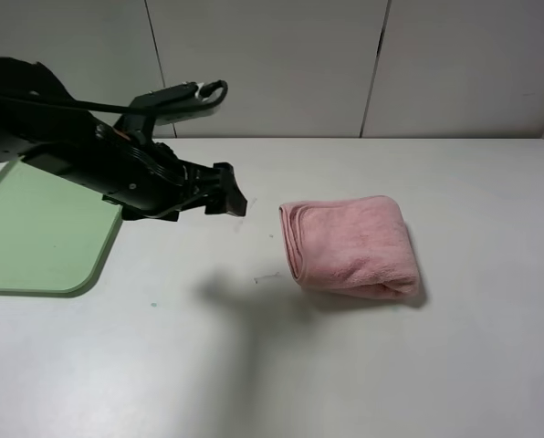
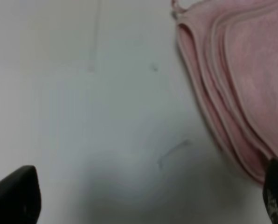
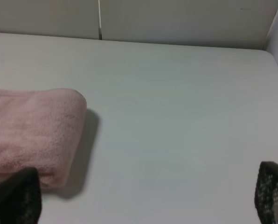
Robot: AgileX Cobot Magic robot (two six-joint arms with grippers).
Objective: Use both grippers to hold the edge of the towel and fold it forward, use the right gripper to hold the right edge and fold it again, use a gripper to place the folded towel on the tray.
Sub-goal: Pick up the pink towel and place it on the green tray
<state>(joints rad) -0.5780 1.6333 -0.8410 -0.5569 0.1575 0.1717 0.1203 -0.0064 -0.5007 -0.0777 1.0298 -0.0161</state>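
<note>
The pink towel lies folded in a thick bundle on the white table, right of centre. Its layered hems face left. My left gripper hovers above the table just left of the towel, open and empty. The left wrist view shows its two black fingertips wide apart, with the towel's stacked hems near one of them. My right gripper is open and empty, its fingertips spread, with the towel in front of one finger. It does not show in the exterior view. The light green tray lies at far left.
The left arm and its cables reach over the tray's far right corner. A panelled wall closes the back of the table. The table's right rear corner meets a side wall.
</note>
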